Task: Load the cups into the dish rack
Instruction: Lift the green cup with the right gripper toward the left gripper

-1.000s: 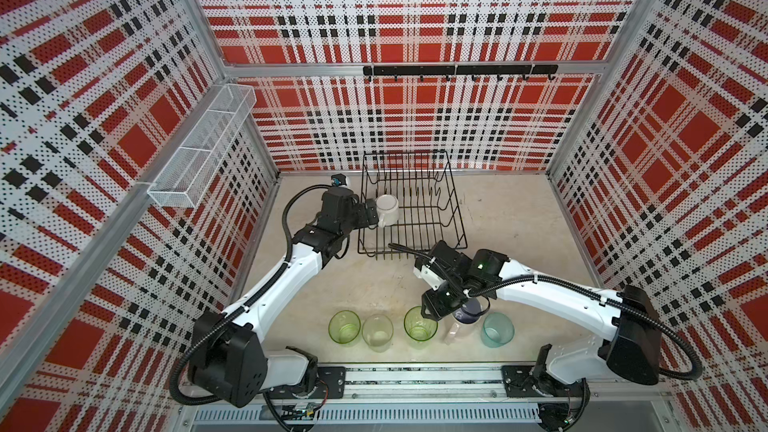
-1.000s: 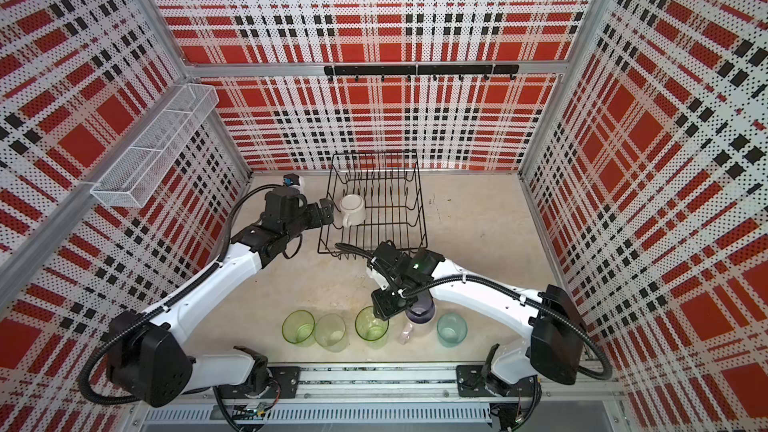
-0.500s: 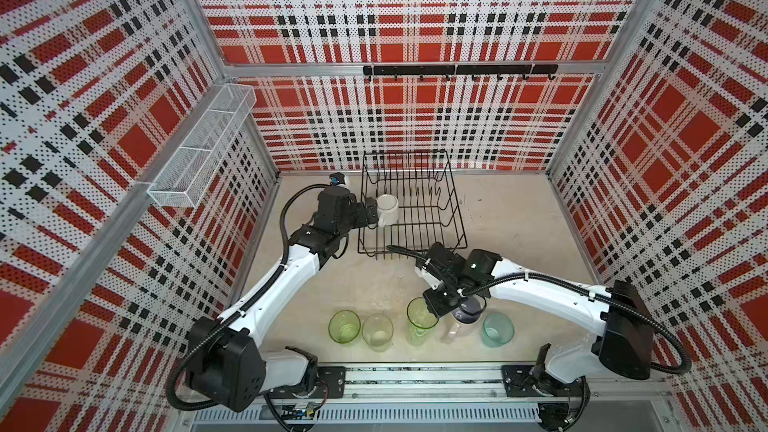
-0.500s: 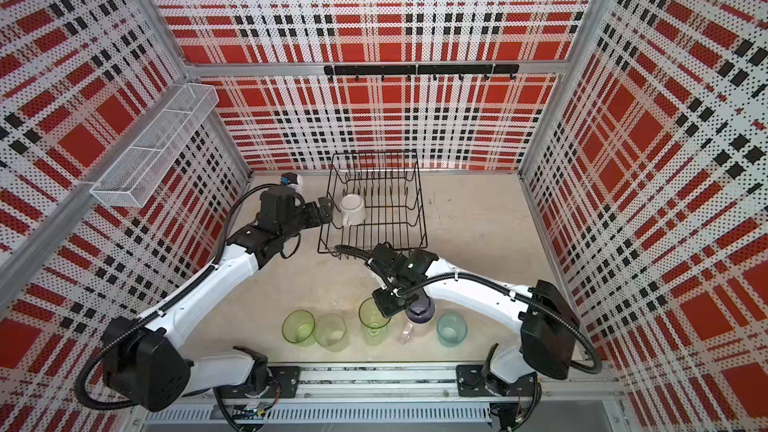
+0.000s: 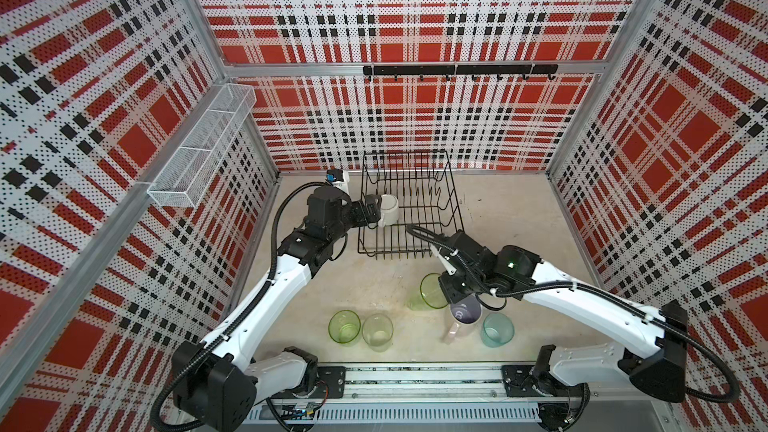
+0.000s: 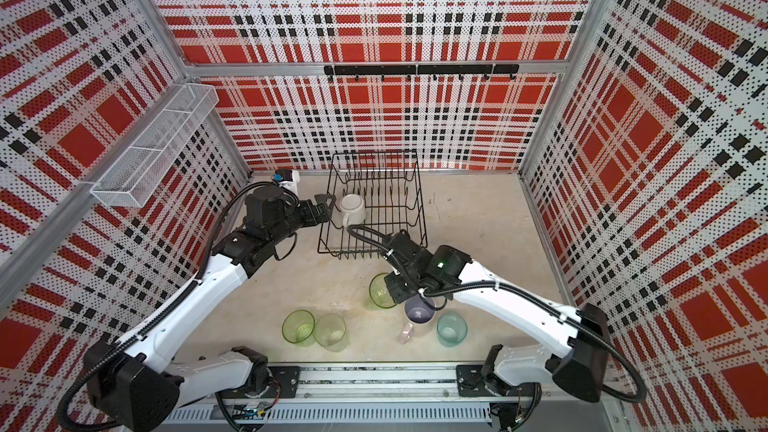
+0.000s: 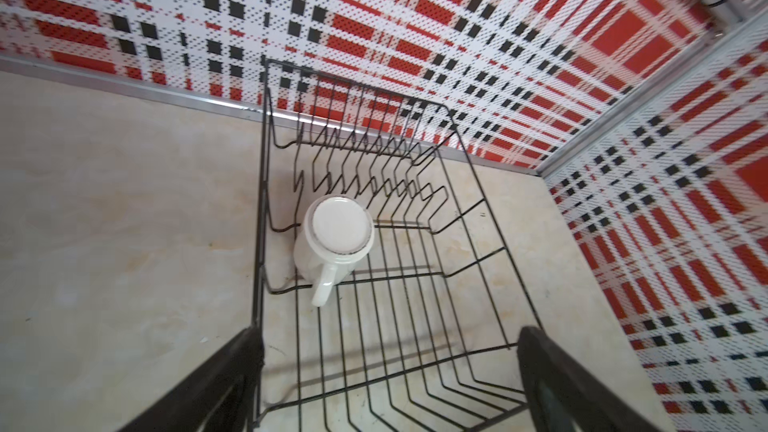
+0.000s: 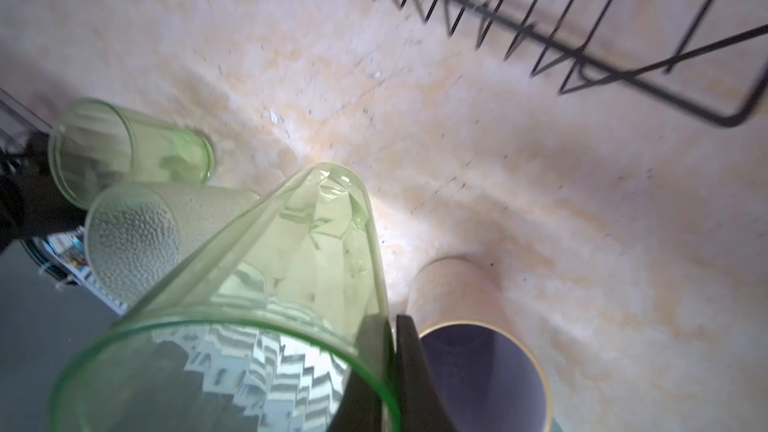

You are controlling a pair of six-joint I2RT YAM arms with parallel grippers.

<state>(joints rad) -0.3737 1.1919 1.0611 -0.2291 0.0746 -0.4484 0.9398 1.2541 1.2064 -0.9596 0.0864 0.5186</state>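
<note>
Right pincer (image 8: 392, 320) clamps tilted green tumbler (image 8: 291, 263) before dish rack (image 5: 424, 218); left pincer (image 7: 388, 338) agape beside racked white mug (image 7: 336, 238). Counts: two green, one frosted tumbler (image 5: 377, 331), one teal tumbler (image 5: 497, 329), two mugs.

Light: we saw it bright, even | shadows: soft | top views: walls (image 5: 104, 118) bowed | right wrist: green tumbler (image 8: 249, 276), rack (image 8: 652, 91) blurred

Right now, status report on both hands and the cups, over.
Left hand open, beside white mug upside down in dish rack. Right hand shut on rim of green tumbler, tilted. Pink mug close beside that hand.
</note>
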